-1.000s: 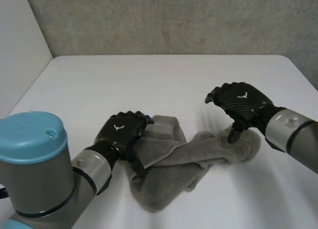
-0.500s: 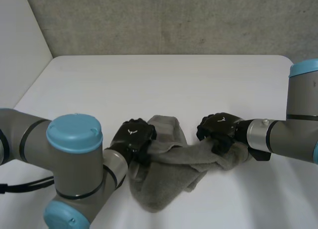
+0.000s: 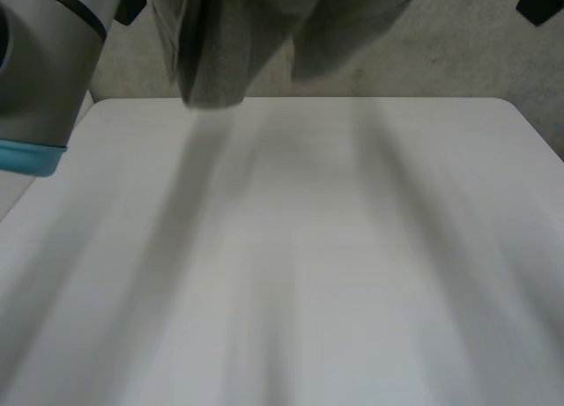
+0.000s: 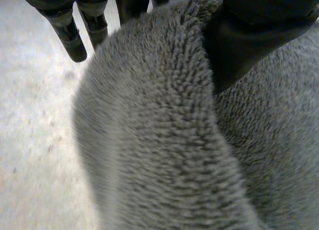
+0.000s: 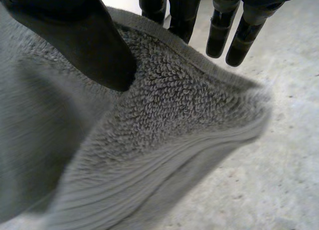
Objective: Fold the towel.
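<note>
The grey towel (image 3: 238,36) hangs high above the white table (image 3: 291,247), its lower folds dangling in front of the back wall. In the left wrist view my left hand (image 4: 249,35) pinches a thick edge of the towel (image 4: 164,140) between thumb and fingers (image 4: 70,33). My right hand (image 5: 75,35), in the right wrist view, has its thumb pressed onto the hemmed edge of the towel (image 5: 164,120), with the fingers (image 5: 224,33) behind the cloth. My left arm (image 3: 44,62) rises at the left of the head view.
A grey concrete wall (image 3: 458,54) stands behind the table. The table's left edge (image 3: 53,159) runs beside a pale side wall.
Both hands closed on the towel where it lay crumpled on the table and have lifted it high off the surface; it now hangs between them.
</note>
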